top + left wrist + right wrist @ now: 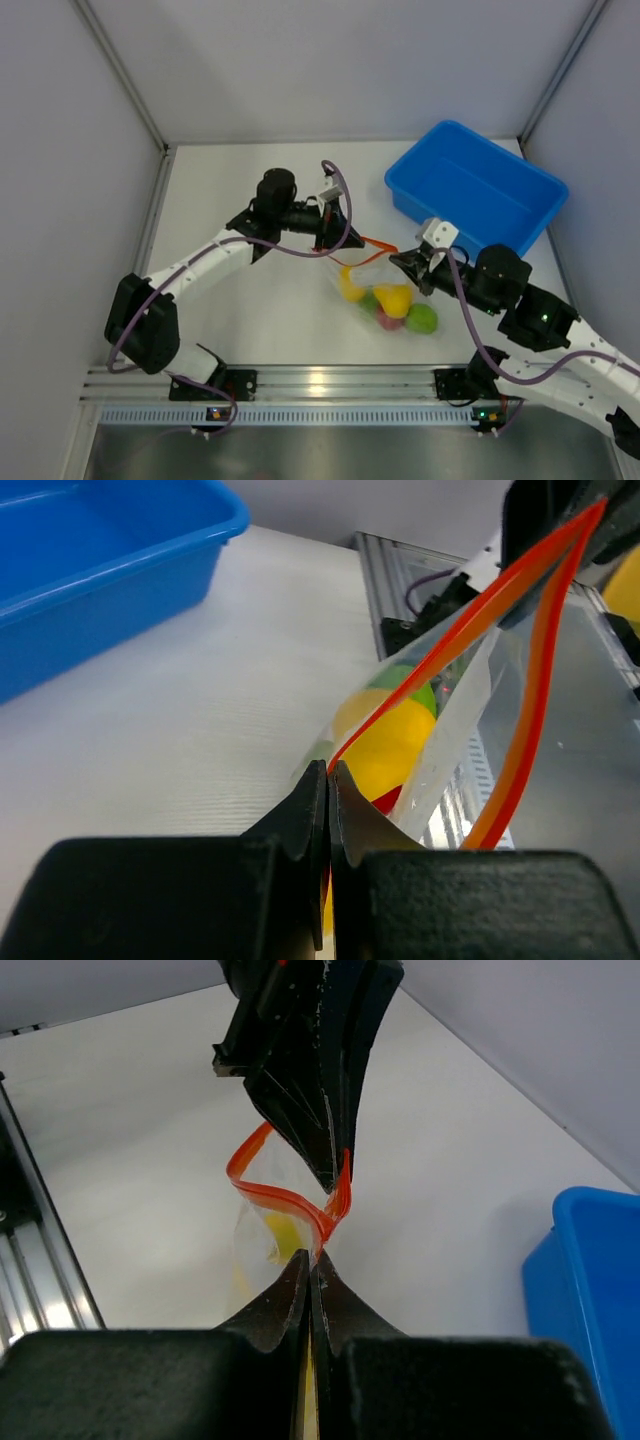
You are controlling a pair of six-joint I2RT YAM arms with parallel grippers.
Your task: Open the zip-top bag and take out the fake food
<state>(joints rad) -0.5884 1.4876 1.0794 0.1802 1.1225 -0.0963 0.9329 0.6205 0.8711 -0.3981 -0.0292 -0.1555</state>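
The clear zip-top bag (375, 275) hangs between my two grippers near the table's middle, its orange-red zip strip (378, 242) parted into an open loop. My left gripper (330, 228) is shut on one side of the strip (440, 650). My right gripper (408, 265) is shut on the other side (290, 1200). The fake food sits low in the bag: yellow pieces (393, 297), a green fruit (423, 318), a red one (388, 320). A yellow piece (385, 745) shows through the plastic in the left wrist view.
A blue plastic bin (475, 187) stands at the back right, close behind my right gripper; it also shows in the left wrist view (90, 570) and the right wrist view (590, 1290). The aluminium rail (320, 385) runs along the near edge. Grey walls enclose the table.
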